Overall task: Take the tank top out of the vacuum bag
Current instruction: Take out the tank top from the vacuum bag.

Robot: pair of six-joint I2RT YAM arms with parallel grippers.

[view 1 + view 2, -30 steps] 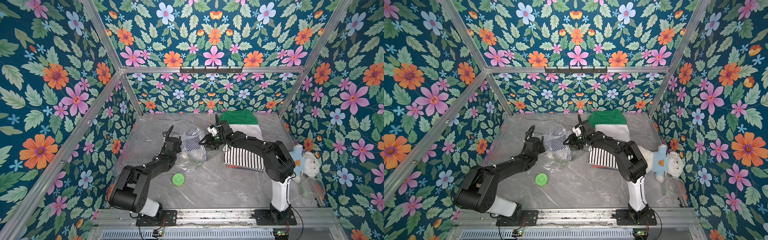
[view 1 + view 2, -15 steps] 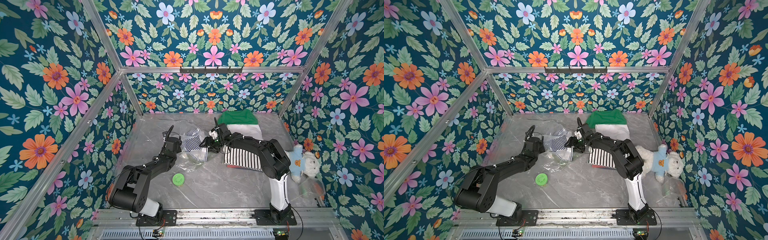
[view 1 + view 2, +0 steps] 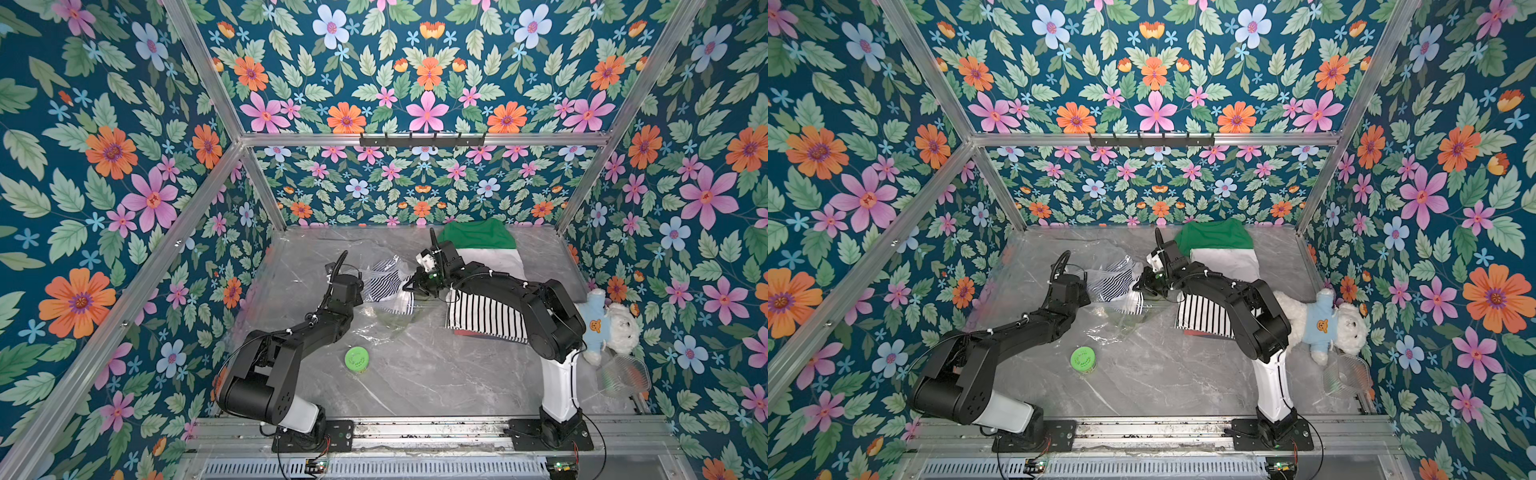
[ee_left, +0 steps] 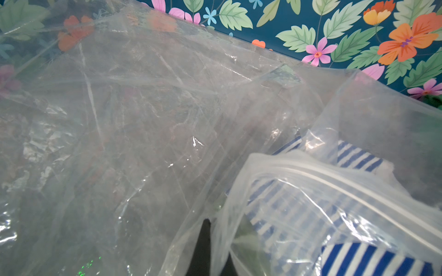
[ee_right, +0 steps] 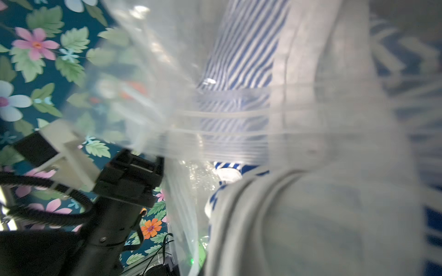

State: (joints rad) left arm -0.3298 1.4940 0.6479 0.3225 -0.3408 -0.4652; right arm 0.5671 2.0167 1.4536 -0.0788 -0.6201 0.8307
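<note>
The vacuum bag [image 3: 374, 328] [image 3: 1119, 326] lies crumpled and transparent over the back left of the table. Its zip mouth [image 5: 239, 138] faces the right arm. Inside it, the blue-and-white striped tank top [image 3: 384, 286] [image 3: 1113, 286] [image 4: 358, 258] [image 5: 239, 59] bunches up toward the mouth. My left gripper [image 3: 363, 291] [image 3: 1086, 291] [image 4: 216, 239] is shut on a fold of the bag's edge. My right gripper [image 3: 409, 286] [image 3: 1139, 286] reaches into the mouth and is shut on the tank top. Pale fabric hides its fingers in the right wrist view.
A green round lid [image 3: 356, 359] lies in front of the bag. Under the right arm sit a black-and-white striped garment [image 3: 482, 318], a white one [image 3: 494, 259] and a green one [image 3: 478, 235]. A teddy bear [image 3: 611, 328] and a clear container [image 3: 623, 374] lie at the right wall.
The right gripper was open at the bag's mouth, then closed on the striped fabric. The left arm and its hold on the bag have not moved.
</note>
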